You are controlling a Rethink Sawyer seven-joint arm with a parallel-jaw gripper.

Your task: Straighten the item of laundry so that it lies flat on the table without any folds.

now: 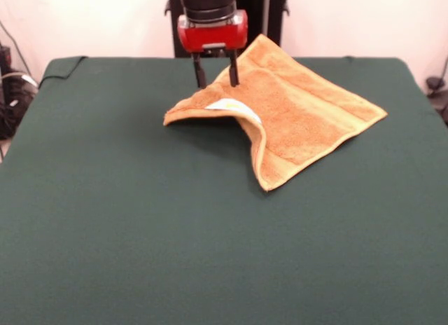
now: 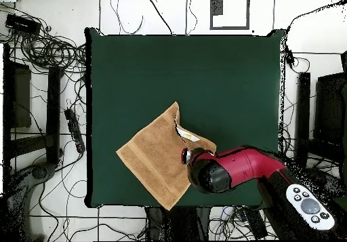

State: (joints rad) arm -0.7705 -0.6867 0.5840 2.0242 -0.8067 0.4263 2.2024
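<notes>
Gripper (image 1: 215,78) hung parted, grasping nothing, above the towel (image 1: 294,115) near the table's (image 1: 140,234) far edge; closing short risked missing the raised, curled edge.

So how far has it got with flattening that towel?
Not done yet. The towel is mostly spread on the table, but one edge arches up off the cloth, showing the white label, and a ridge runs down to the near corner. In hand: the gripper hangs over that raised part, its fingers apart, gripping nothing I can see. Left: lay that lifted edge down and smooth the ridge.
</notes>
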